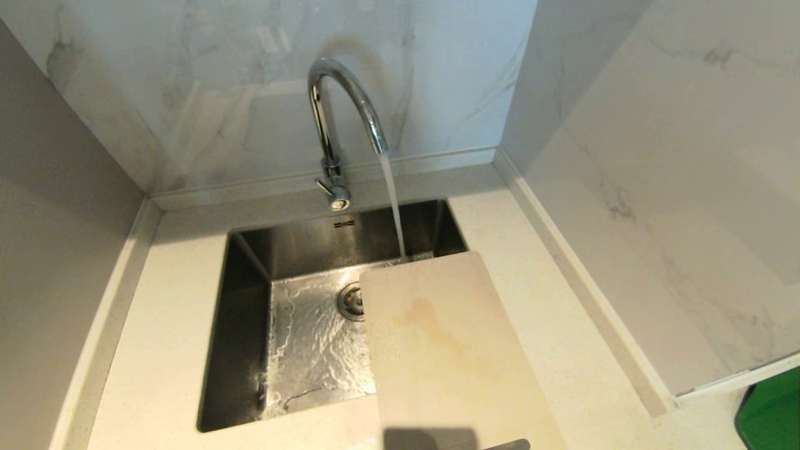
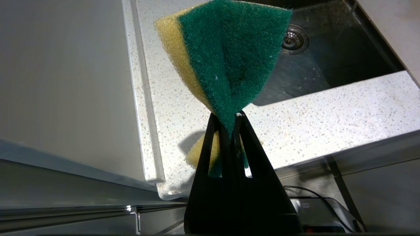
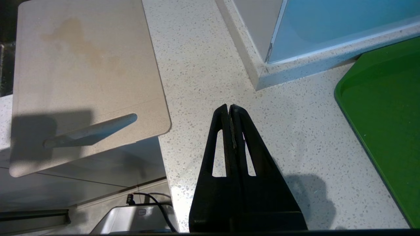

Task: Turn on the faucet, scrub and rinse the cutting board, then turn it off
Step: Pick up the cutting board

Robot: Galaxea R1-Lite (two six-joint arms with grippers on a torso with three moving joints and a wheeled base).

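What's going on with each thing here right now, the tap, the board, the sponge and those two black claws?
faucet: on, water streaming into the sink.
cutting board: lies flat across the sink's right edge and counter, overhanging the front; yellowish-brown stain showing.
sponge: pinched and folded, held off the counter.
left gripper: shut on the sponge.
right gripper: shut, empty, over the counter beside the board.
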